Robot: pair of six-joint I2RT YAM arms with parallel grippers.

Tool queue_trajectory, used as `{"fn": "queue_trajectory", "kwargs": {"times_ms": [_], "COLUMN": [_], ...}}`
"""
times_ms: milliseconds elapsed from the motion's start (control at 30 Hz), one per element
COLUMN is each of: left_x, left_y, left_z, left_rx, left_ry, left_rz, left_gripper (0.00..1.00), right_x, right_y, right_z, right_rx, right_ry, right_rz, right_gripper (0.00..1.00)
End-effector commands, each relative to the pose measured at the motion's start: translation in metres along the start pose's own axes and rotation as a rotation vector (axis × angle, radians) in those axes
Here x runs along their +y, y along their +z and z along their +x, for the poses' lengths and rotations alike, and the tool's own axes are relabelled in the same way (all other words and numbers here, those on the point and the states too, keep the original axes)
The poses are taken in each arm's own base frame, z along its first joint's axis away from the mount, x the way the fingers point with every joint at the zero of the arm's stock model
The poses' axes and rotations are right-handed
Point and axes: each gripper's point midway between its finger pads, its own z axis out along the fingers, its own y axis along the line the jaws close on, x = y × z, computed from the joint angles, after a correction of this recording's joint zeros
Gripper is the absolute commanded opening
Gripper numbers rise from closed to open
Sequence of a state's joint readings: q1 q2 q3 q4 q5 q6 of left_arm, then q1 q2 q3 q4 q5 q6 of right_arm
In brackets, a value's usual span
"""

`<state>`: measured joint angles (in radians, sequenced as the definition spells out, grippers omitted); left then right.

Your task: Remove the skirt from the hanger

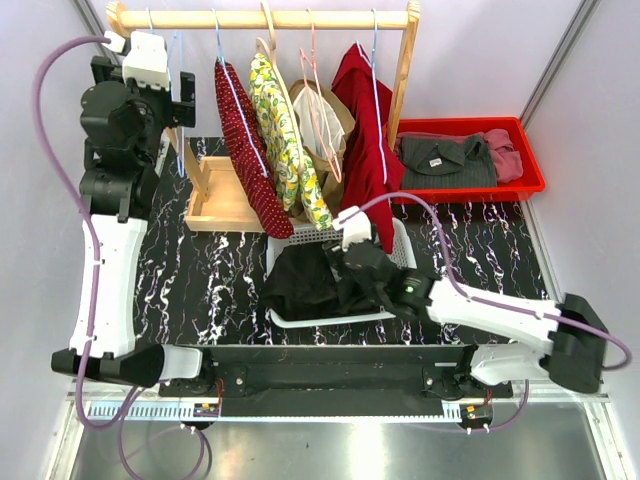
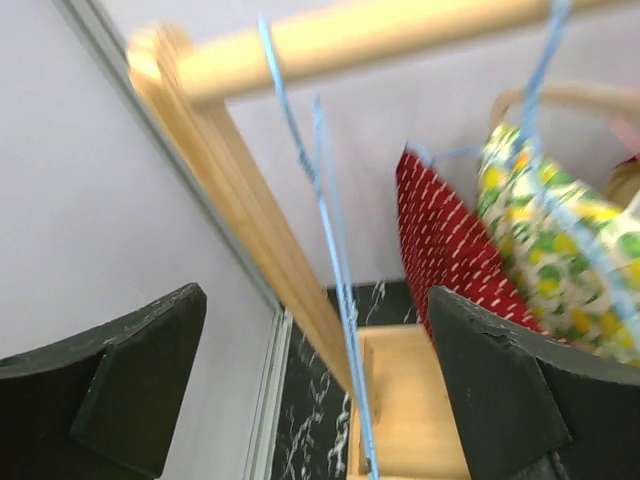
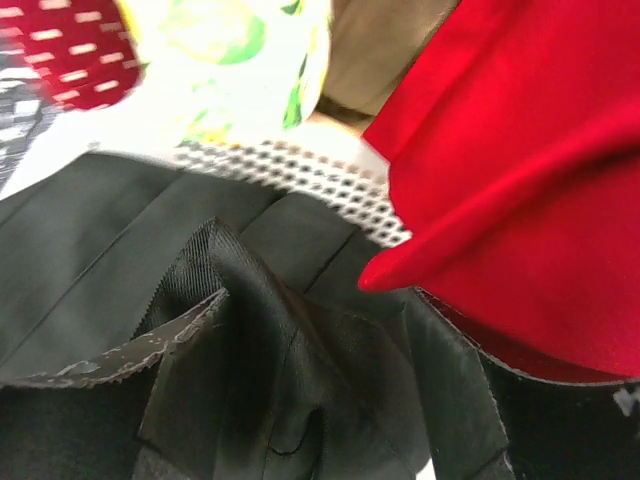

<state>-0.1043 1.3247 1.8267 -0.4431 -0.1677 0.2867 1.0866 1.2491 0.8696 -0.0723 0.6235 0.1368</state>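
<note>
The black skirt [image 1: 300, 280] lies bunched in the white mesh basket [image 1: 402, 238], off any hanger. My right gripper [image 1: 347, 266] is down in the basket, its jaws open with a fold of the skirt [image 3: 260, 330] standing between the fingers [image 3: 170, 335]. My left gripper [image 1: 180, 92] is raised at the left end of the wooden rail [image 1: 260, 18]. It is open, with a bare blue wire hanger [image 2: 335, 250] hanging between its fingers [image 2: 500, 390] and not pinched.
On the rail hang a red dotted garment [image 1: 250, 160], a lemon-print garment [image 1: 285, 140], a tan one and a red one [image 1: 365, 130], which drapes over the basket's rim [image 3: 300, 165]. A red bin [image 1: 530, 170] with folded clothes stands at the back right. The rack's wooden base [image 1: 215, 205] is behind the basket.
</note>
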Motion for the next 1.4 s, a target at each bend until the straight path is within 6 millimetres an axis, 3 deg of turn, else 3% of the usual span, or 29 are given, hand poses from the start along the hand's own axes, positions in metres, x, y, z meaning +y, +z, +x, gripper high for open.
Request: {"fn": "queue_trajectory", "kwargs": {"times_ms": [0, 100, 200, 300, 500, 567, 833, 900, 933, 1000, 1033, 1133, 1233, 1333, 1367], "left_x": [-0.006, -0.039, -0.07, -0.096, -0.123, -0.129, -0.117, -0.116, -0.117, -0.116, -0.118, -0.121, -0.124, -0.122, -0.122], "left_y": [-0.029, -0.034, -0.028, -0.012, 0.009, 0.013, 0.024, 0.025, 0.026, 0.027, 0.029, 0.034, 0.039, 0.042, 0.043], "left_z": [-0.055, -0.063, -0.055, -0.035, -0.02, -0.019, -0.006, -0.003, 0.0, 0.003, 0.008, 0.018, 0.022, 0.024, 0.024], "left_rx": [-0.122, -0.124, -0.093, -0.035, 0.003, 0.007, 0.034, 0.036, 0.042, 0.047, 0.056, 0.077, 0.085, 0.087, 0.086], "left_ry": [-0.037, -0.092, -0.129, -0.118, -0.101, -0.097, -0.072, -0.064, -0.051, -0.04, -0.028, -0.007, 0.007, 0.016, 0.015], "left_rz": [0.031, 0.157, 0.241, 0.265, 0.24, 0.229, 0.094, 0.084, 0.085, 0.077, 0.079, 0.072, 0.063, 0.045, 0.042], "left_gripper": [0.99, 0.99, 0.99, 0.99, 0.99, 0.99, 0.99, 0.87, 0.65, 0.48, 0.45, 0.53, 0.55, 0.48, 0.37], "right_x": [-0.025, -0.038, -0.052, -0.057, -0.073, -0.077, -0.08, -0.079, -0.079, -0.082, -0.08, -0.081, -0.083, -0.08, -0.081], "right_y": [0.016, 0.036, 0.034, 0.03, 0.006, -0.004, -0.044, -0.051, -0.06, -0.074, -0.078, -0.092, -0.1, -0.105, -0.105], "right_z": [0.001, 0.047, 0.069, 0.084, 0.062, 0.039, -0.011, -0.018, -0.028, -0.042, -0.045, -0.063, -0.074, -0.081, -0.082], "right_rx": [0.059, 0.21, 0.279, 0.298, 0.187, 0.108, -0.068, -0.102, -0.131, -0.185, -0.196, -0.257, -0.272, -0.277, -0.281], "right_ry": [-0.075, -0.23, -0.275, -0.253, -0.108, -0.044, 0.171, 0.219, 0.258, 0.313, 0.32, 0.37, 0.389, 0.402, 0.404], "right_rz": [0.258, 0.444, 0.567, 0.608, 0.63, 0.612, 0.382, 0.339, 0.296, 0.24, 0.204, 0.141, 0.126, 0.099, 0.097], "right_gripper": [0.73, 0.75, 0.76, 0.81, 0.9, 0.91, 0.91, 0.92, 0.91, 0.91, 0.91, 0.92, 0.92, 0.92, 0.92]}}
